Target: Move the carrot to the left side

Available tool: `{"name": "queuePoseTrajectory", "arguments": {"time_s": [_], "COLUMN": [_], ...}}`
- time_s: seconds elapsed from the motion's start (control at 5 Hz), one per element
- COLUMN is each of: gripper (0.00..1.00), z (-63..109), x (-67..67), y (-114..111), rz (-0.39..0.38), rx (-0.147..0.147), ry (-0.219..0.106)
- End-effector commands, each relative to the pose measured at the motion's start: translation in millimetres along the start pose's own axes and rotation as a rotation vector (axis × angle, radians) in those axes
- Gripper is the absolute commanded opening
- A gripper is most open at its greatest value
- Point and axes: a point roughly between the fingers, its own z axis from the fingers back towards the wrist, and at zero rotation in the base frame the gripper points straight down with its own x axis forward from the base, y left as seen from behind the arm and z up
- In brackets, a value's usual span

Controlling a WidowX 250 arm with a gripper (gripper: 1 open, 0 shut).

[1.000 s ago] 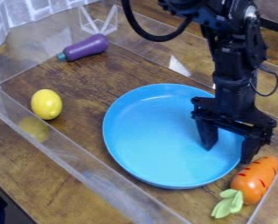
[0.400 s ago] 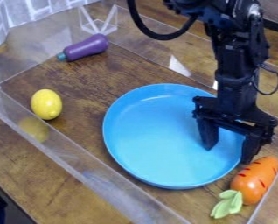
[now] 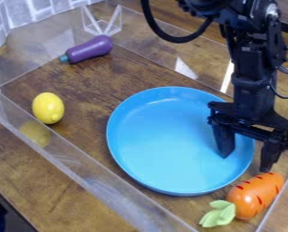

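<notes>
The carrot (image 3: 256,192) is a small glossy orange toy with light green leaves (image 3: 219,215). It lies on the wooden table at the lower right, just off the rim of the blue plate (image 3: 158,145). My gripper (image 3: 248,150) points down over the plate's right edge, just above the carrot. It is open and empty. Its right finger (image 3: 271,156) stands close above the carrot's narrower end, and I cannot tell whether they touch.
A yellow lemon (image 3: 47,108) sits on the table at the left. A purple eggplant (image 3: 86,49) lies at the back left. Clear plastic walls (image 3: 62,154) fence the table along the front and the left.
The carrot has shifted slightly down and to the left and lies more level, with its leaves nearer the bottom edge. The gripper has stayed open and moved a little to the right.
</notes>
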Motion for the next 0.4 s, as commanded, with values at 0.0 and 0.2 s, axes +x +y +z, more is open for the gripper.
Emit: {"name": "queuePoseTrajectory", "arguments": {"time_s": [0.0, 0.2], "gripper": [1.0, 1.0], "z": [-22.0, -19.4], "x": [-11.6, -14.6], "y": [10.9, 15.8], "rz": [-0.017, -0.017], "rx": [0.015, 0.018], "ry": [0.076, 0.081]}}
